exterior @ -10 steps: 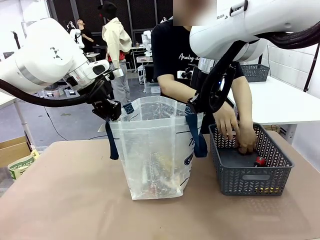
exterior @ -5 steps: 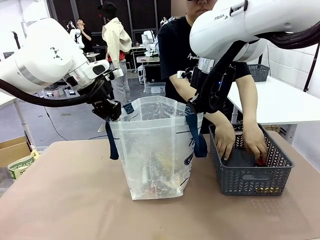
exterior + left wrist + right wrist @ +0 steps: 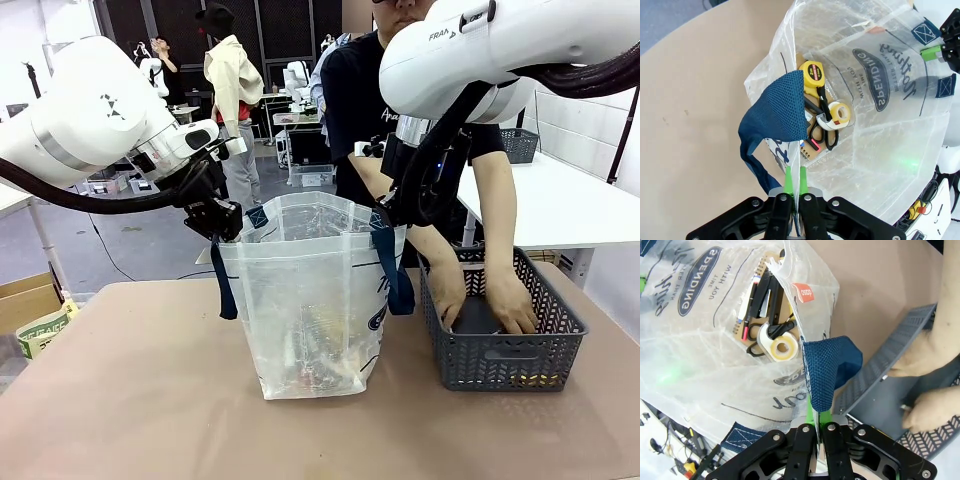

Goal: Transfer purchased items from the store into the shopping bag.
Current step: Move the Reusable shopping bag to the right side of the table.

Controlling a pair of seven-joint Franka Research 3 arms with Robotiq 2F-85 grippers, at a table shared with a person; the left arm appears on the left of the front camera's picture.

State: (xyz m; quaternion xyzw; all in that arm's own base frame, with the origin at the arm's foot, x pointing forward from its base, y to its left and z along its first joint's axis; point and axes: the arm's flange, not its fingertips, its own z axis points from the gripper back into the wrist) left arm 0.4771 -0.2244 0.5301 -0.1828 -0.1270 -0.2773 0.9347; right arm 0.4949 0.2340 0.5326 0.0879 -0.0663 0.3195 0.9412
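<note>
**Bag part-loaded; basket not emptied yet**

The robot's job here is holding the shopping bag (image 3: 310,300) open, and that part is set. Left gripper (image 3: 226,225) is clamped shut on the bag's rim by 1 navy strap (image 3: 777,112); the left wrist view shows its green pads (image 3: 788,175) pinching the thin plastic w/ no gap. Right gripper (image 3: 386,214) is likewise closed on the opposite rim, next to the 2nd strap (image 3: 829,367). The bag stands upright on the table (image 3: 120,400), mouth stretched wide btwn the 2 arms. It is just beside the store basket (image 3: 500,360), which sits on the robot's right.

Done so far, judging by contents: several items lie at the bag's bottom. These are a yellow tape measure (image 3: 812,72), a tape roll (image 3: 839,114), black-handled scissors (image 3: 817,132), a spiral notebook (image 3: 807,150) and, in the right wrist view, a few pens (image 3: 760,292). So 5 or more goods are in.

Left to do: the person at the far side has both hands down inside the basket. One hand (image 3: 447,298) is near the bag-side wall, the other hand (image 3: 512,308) towards the opposite side, apparently picking up or feeling for goods. Whatever lies under the hands is hidden. A yellowish thing (image 3: 540,380) shows thru the lattice at the front corner on the robot's right, so at least 1 item remains.

Est.: probably past halfway, not finished. The grippers need only hold the mouth open while the last goods go across.
</note>
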